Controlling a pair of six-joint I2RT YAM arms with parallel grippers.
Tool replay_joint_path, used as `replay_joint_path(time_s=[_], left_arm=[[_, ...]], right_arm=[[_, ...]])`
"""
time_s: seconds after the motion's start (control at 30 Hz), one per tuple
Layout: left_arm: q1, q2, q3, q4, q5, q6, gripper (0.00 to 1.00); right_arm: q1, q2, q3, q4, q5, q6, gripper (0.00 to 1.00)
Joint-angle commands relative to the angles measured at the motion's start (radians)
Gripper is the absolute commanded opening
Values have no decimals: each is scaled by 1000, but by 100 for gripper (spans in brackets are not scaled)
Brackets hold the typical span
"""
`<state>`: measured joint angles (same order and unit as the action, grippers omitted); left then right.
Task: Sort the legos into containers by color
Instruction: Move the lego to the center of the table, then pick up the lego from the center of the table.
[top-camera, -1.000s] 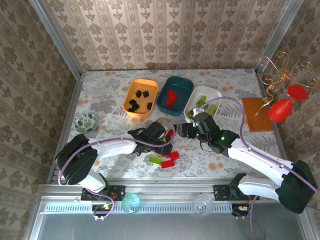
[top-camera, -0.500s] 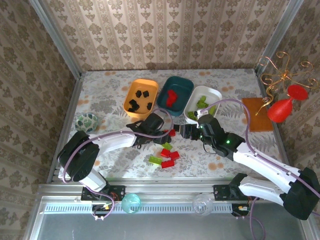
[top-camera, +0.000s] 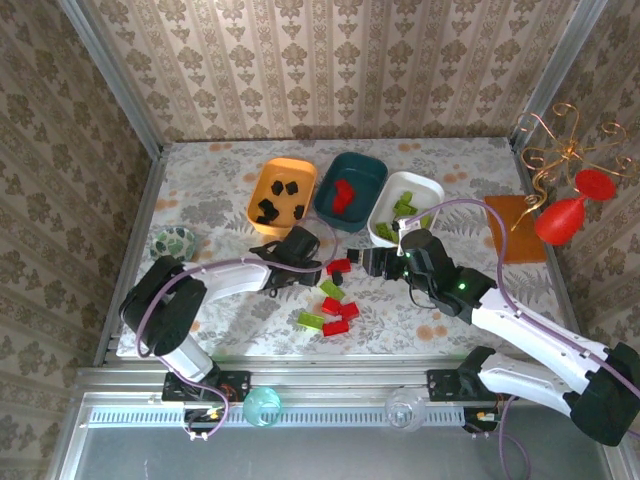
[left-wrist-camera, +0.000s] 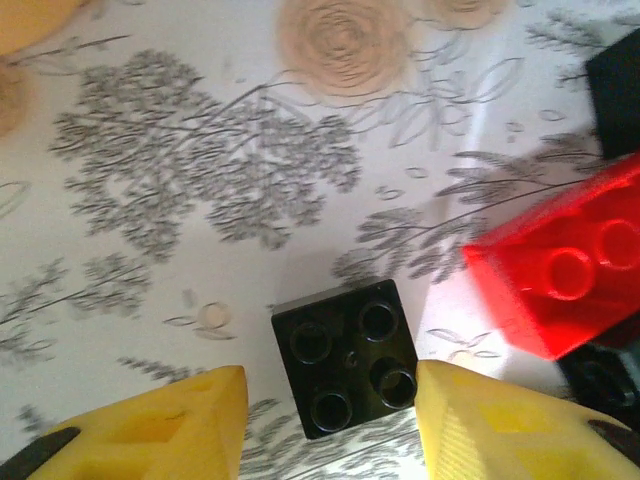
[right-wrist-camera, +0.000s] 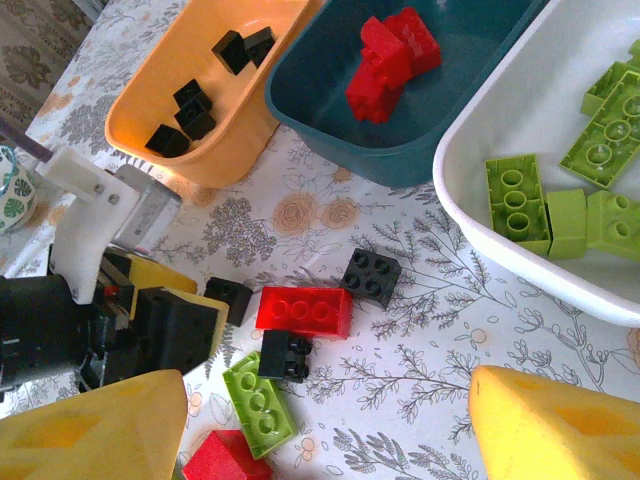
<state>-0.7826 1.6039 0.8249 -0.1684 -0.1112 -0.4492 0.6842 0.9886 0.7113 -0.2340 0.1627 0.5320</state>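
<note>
Top cam: loose legos (top-camera: 332, 306) sit on the table (top-camera: 220, 200) just in front of the tubs (top-camera: 350, 190). Left wrist: left end effector (left-wrist-camera: 328, 400) is apart, straddling a black brick (left-wrist-camera: 345, 372) beside a red brick (left-wrist-camera: 560, 275). Right wrist: right end effector (right-wrist-camera: 325, 385) gapes wide over the scatter.

We can read no words, numbers, labels or brand marks anywhere in these views. In the left wrist view, the studs on the black brick (left-wrist-camera: 345, 357) and the red brick (left-wrist-camera: 565, 275) show no lettering.
</note>
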Motion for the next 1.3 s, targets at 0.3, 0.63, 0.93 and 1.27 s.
replay_joint_path(time_s=[0.3, 0.63, 0.93, 1.27], left_arm=[[-11, -64, -22, 30, 21, -20, 75], [63, 43, -40, 115, 65, -46, 59], [64, 20, -52, 96, 61, -40, 41], [93, -177, 99, -34, -20, 2, 38]], right_arm=[[-5, -16, -7, -10, 24, 26, 76], [-5, -45, -18, -22, 24, 29, 77], [-6, -48, -19, -18, 29, 29, 77], [-8, -51, -28, -12, 35, 38, 78]])
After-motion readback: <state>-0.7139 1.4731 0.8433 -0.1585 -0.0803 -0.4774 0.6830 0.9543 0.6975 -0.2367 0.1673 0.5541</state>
